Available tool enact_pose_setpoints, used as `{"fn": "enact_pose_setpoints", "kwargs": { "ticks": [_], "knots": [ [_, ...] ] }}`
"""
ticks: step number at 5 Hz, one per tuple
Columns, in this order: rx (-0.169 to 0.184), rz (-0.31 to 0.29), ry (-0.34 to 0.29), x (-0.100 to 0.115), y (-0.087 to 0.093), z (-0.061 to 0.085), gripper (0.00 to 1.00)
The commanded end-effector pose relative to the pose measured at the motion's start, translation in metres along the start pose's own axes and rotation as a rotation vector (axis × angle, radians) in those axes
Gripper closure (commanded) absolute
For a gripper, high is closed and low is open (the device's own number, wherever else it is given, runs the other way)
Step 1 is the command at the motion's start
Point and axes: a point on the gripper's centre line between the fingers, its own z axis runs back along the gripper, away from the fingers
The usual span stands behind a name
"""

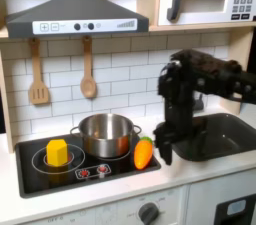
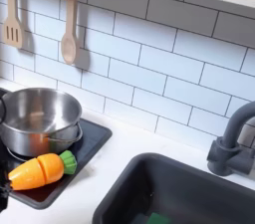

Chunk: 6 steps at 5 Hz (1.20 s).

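An orange toy carrot (image 1: 144, 153) with a green top lies on the front right corner of the black stovetop (image 1: 88, 172). The second exterior view shows the carrot (image 2: 38, 169) lying free, its green end towards the sink. My black gripper (image 1: 164, 150) points down just to the carrot's right in the first exterior view, over the counter beside the stove. Its fingers are dark and blurred together, so I cannot tell how the jaws stand. A steel pot (image 1: 105, 134) stands right behind the carrot, and appears as the pot (image 2: 38, 118) in the second exterior view.
A yellow toy (image 1: 58, 152) sits on the left burner. The sink basin (image 1: 216, 136) lies to the right, with a grey faucet (image 2: 235, 144) behind it. A wooden spatula (image 1: 38, 74) and spoon (image 1: 88, 69) hang on the tiled wall under the range hood (image 1: 75, 14).
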Motion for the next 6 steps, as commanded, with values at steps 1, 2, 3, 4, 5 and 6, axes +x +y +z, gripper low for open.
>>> {"fn": "enact_pose_setpoints", "kwargs": {
  "ticks": [1,2,3,4,5,6],
  "knots": [
    [0.078,-0.037,-0.001,0.01,0.042,0.0,0.0],
    [0.123,-0.045,-0.015,0.012,0.053,-0.002,0.0],
    [0.146,-0.103,-0.039,0.017,0.057,-0.006,0.0],
    [0.154,-0.138,-0.041,0.021,0.055,-0.008,0.0],
    [0.138,-0.14,-0.034,0.025,0.053,-0.015,0.0],
    [0.136,-0.167,-0.009,0.034,0.045,-0.028,0.0]
  ]
}}
